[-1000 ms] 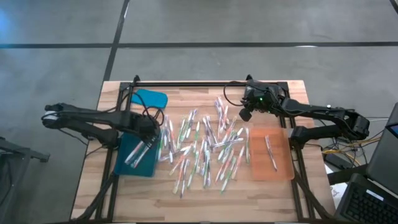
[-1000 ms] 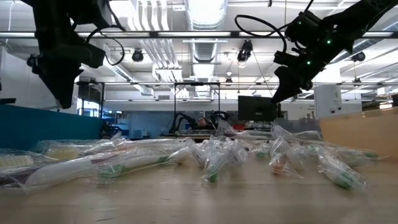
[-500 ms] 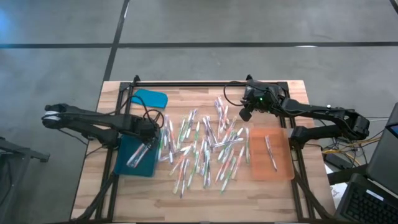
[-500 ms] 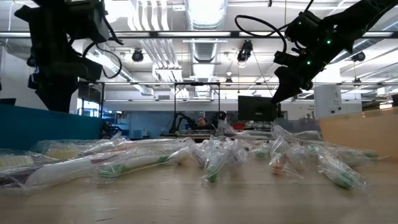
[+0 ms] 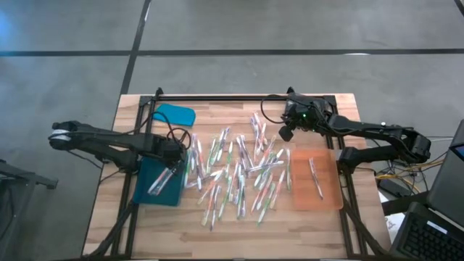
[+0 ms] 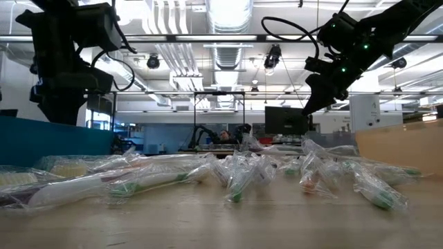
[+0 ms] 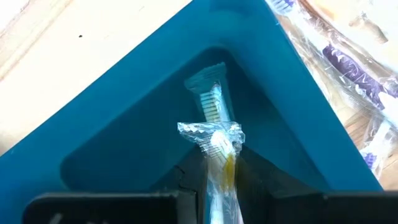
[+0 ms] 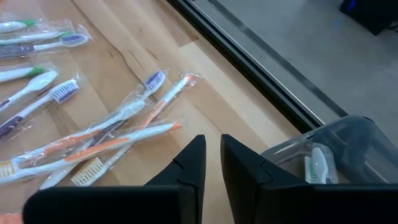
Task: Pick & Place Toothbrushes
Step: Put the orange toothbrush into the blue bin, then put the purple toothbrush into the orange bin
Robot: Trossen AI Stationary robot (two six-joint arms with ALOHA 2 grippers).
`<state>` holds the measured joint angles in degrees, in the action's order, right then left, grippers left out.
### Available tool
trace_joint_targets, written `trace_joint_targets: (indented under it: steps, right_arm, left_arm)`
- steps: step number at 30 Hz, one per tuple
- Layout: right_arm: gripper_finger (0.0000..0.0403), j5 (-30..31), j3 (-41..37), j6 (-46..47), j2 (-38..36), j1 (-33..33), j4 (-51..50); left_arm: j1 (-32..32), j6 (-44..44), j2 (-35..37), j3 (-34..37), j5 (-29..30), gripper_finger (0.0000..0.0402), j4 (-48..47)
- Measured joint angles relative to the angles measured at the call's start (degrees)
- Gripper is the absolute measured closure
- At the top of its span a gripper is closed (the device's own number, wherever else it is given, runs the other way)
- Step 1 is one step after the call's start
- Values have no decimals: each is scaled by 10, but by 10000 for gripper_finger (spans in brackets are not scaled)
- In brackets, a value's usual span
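Several wrapped toothbrushes (image 5: 239, 170) lie scattered across the middle of the wooden table. My left gripper (image 5: 173, 167) reaches from the table's left into the blue tray (image 5: 148, 174) and is shut on one wrapped toothbrush (image 7: 214, 109). My right gripper (image 5: 286, 133) hangs shut above the far right part of the pile, touching nothing; the right wrist view shows its fingers (image 8: 196, 162) over bare wood beside the toothbrushes (image 8: 106, 140). One toothbrush (image 5: 315, 177) lies flat in the orange tray (image 5: 326, 196). My left gripper pinches the wrapped toothbrush by its neck, just behind the bristle head, between the two fingers (image 7: 189, 180). The fingers point nearly straight down, across the brush. The bristle head (image 7: 214, 102) points away from the fingers and is just past their tips.
A teal lid (image 5: 175, 114) lies at the far left of the table. A black rail (image 5: 217, 97) runs along the far edge. A clear plastic container (image 8: 333, 152) sits by that rail. In the low view the pile (image 6: 235, 176) spans the table and the blue tray's wall (image 6: 55, 142) stands at left.
My left gripper has sunk a little and tipped over the blue tray, shifting slightly toward the near edge with the toothbrush still between its fingers. The right arm has kept still.
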<state>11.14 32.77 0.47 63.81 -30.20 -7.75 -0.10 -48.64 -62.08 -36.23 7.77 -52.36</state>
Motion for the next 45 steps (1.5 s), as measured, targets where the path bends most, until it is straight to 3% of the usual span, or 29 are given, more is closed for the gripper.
trace_joint_targets:
  steps: [25,40,45]
  right_arm:
    - [298,0,0,0,0,0,0]
    - [339,-5,1,7,0,1,-2]
    - [349,-9,23,21,0,2,-6]
  left_arm:
    - [2,-8,0,-6,-10,250,-7]
    - [4,48,1,-64,-8,247,-5]
    - [4,80,1,-84,11,250,37]
